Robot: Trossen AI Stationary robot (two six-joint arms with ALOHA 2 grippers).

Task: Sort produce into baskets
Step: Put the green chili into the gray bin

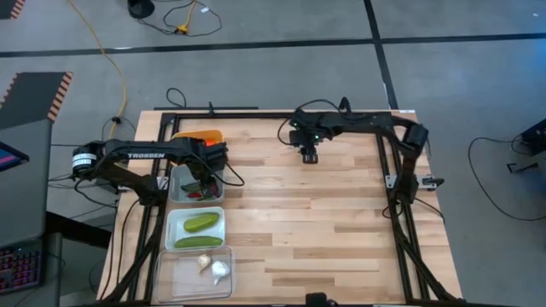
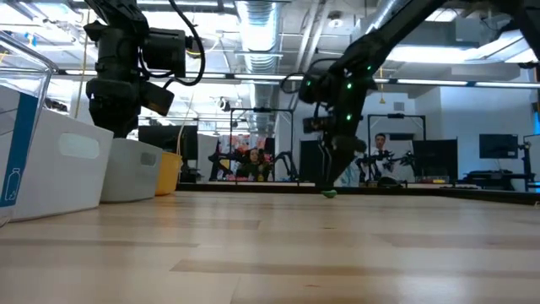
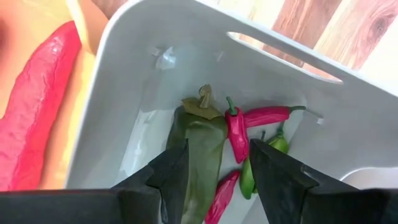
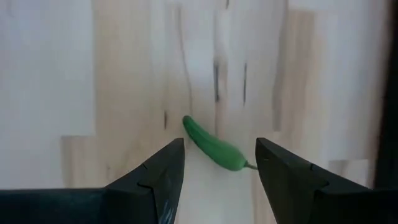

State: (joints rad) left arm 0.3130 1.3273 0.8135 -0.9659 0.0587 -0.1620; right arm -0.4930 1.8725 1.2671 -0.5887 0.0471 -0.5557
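Observation:
My left gripper (image 1: 213, 160) hangs open and empty over the grey basket (image 1: 177, 189). That basket holds several small red and green chili peppers (image 3: 239, 134) and a larger dull green pepper (image 3: 199, 149). My right gripper (image 1: 309, 155) is open, pointing down just above a green chili (image 4: 214, 146) that lies on the bare table at the far middle (image 2: 329, 193). Its fingers stand on either side of the chili without touching it. The white basket (image 1: 171, 223) holds two green cucumbers (image 1: 200, 223). The clear basket (image 1: 171, 277) holds garlic bulbs (image 1: 218, 271).
The yellow-orange basket (image 1: 205, 134) stands at the far end of the row, partly under my left arm, with a long reddish vegetable (image 3: 37, 106) in it. All four baskets line the table's left side. Black frame rails (image 1: 388, 170) run along the far and right edges.

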